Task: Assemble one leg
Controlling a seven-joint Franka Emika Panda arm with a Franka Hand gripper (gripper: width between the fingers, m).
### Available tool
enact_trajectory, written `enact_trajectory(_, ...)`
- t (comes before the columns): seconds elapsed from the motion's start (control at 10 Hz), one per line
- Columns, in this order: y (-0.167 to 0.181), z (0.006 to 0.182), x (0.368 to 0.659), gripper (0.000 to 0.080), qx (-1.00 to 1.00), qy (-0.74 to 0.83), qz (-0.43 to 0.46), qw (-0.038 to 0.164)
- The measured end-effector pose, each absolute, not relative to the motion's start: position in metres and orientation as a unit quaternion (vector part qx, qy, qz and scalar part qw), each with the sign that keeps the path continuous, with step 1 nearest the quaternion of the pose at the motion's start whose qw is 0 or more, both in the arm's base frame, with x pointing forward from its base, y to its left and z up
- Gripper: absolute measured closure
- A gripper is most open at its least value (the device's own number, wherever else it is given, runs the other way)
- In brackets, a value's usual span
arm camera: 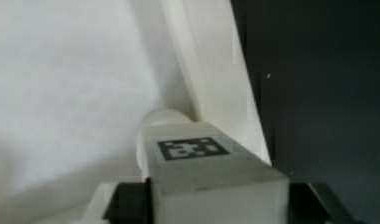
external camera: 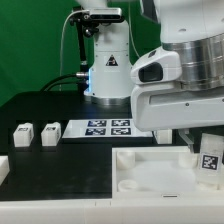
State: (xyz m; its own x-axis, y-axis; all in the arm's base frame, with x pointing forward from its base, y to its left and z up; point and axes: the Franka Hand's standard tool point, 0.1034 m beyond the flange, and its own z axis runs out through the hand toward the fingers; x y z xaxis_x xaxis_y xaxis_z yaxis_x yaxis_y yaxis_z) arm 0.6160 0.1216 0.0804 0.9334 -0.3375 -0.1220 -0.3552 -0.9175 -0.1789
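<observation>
My gripper (external camera: 203,143) is shut on a white leg (external camera: 210,160) with a black-and-white tag. It holds the leg over the corner of the large white tray (external camera: 150,175) at the exterior view's right. In the wrist view the leg (arm camera: 196,150) stands between the dark fingers (arm camera: 137,200), tag facing the camera. Its far end is at the tray's raised rim (arm camera: 213,60); I cannot tell whether it touches. Two more legs (external camera: 22,135) (external camera: 50,133) lie side by side on the black table at the exterior view's left.
The marker board (external camera: 110,127) lies flat behind the tray. The arm's white base (external camera: 105,65) stands at the back. A white part (external camera: 3,168) shows at the exterior view's left edge. Black table (arm camera: 320,80) shows beyond the tray's rim.
</observation>
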Motion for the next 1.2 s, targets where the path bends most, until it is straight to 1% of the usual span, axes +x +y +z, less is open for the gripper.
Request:
enact_trajectory(0.1,0.1221,0.0805,0.6161,0.0482,-0.965,0.238,0.05,0.097)
enact_trajectory(0.2,0.1216,0.0794,0.6186,0.0482,-0.94,0.322,0.046,0.102)
enact_trajectory(0.3,0.119,0.079,0.6204,0.0482,-0.909,0.4,0.038,0.113)
enact_trajectory(0.4,0.1148,0.0786,0.6237,0.0482,-0.872,0.469,0.022,0.136)
enact_trajectory(0.5,0.1121,0.0784,0.6247,0.0482,-0.83,0.535,0.012,0.155)
enact_trajectory(0.6,0.1145,0.078,0.6246,0.0482,-0.777,0.606,0.018,0.166)
enact_trajectory(0.7,0.1196,0.0776,0.6235,0.0482,-0.739,0.652,0.031,0.168)
enact_trajectory(0.8,0.1202,0.0776,0.6233,0.0482,-0.745,0.645,0.029,0.168)
enact_trajectory(0.9,0.1202,0.0775,0.6233,0.0415,-0.753,0.635,0.027,0.169)
enact_trajectory(1.0,0.1203,0.0773,0.6232,0.0415,-0.763,0.624,0.025,0.169)
enact_trajectory(1.1,0.1202,0.0771,0.6228,0.0251,-0.766,0.62,0.026,0.168)
enact_trajectory(1.2,0.1197,0.0755,0.6173,0.0251,-0.815,0.557,0.04,0.153)
